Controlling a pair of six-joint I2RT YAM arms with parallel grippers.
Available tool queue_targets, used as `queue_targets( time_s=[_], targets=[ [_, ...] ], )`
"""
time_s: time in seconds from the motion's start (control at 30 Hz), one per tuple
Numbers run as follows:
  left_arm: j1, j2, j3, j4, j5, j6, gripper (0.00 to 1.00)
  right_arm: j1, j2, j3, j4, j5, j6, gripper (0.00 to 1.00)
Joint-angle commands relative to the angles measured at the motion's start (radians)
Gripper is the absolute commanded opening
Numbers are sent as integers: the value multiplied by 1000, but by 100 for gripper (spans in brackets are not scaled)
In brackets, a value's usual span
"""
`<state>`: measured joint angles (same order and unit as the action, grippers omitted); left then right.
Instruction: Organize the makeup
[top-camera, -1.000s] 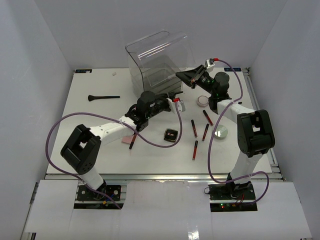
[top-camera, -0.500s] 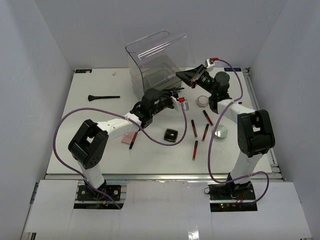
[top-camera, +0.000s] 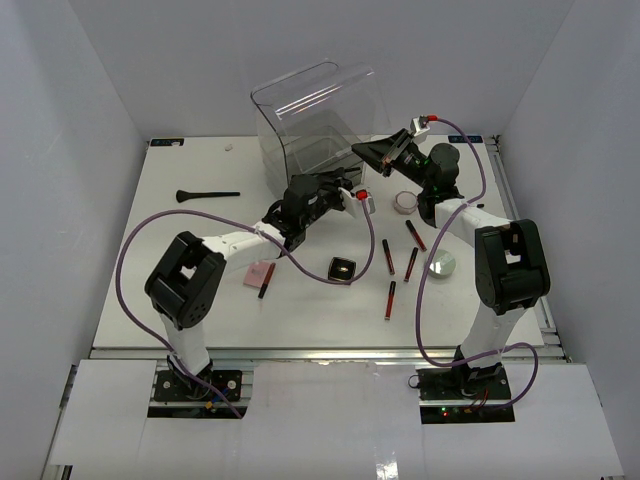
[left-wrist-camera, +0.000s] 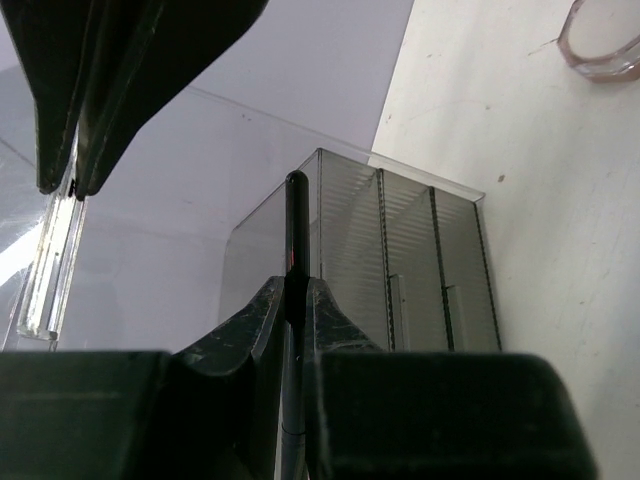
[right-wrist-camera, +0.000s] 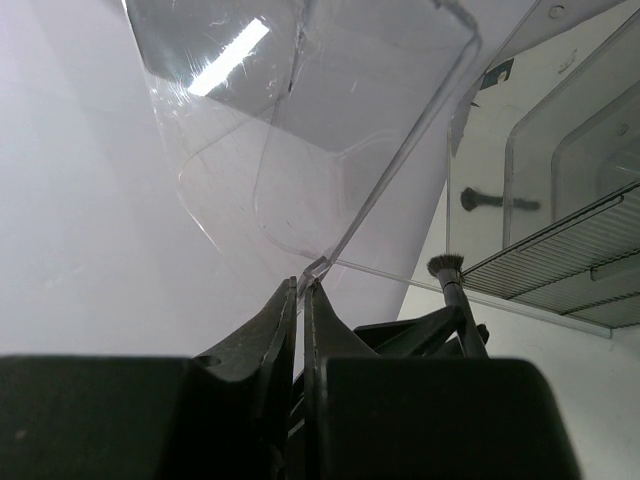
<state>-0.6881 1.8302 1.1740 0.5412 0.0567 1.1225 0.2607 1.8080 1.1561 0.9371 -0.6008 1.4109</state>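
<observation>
Two tools are closed: right tool (right-wrist-camera: 302, 285) on the clear lid (right-wrist-camera: 330, 130), left tool (left-wrist-camera: 296, 290) on a slim black stick (left-wrist-camera: 295, 220); insertion into the box (left-wrist-camera: 400, 260) at twelve o'clock is called for.

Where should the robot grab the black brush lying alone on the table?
Grip the black brush at the middle of its thin handle, coming straight down from above. It lies flat on the table, handle running left to right, so squeezing across it front-to-back should hold best, clear of the wider head at its left end.
</observation>
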Motion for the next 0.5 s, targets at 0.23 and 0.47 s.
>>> queue_targets(
  time_s=[0.23,0.47],
  targets=[
    [9,36,35,129,-67,73,8,-6,-49,57,77,10,-15,8],
    [25,81,74,120,-75,105,9,-6,-52,56,77,13,-15,8]
  ],
)
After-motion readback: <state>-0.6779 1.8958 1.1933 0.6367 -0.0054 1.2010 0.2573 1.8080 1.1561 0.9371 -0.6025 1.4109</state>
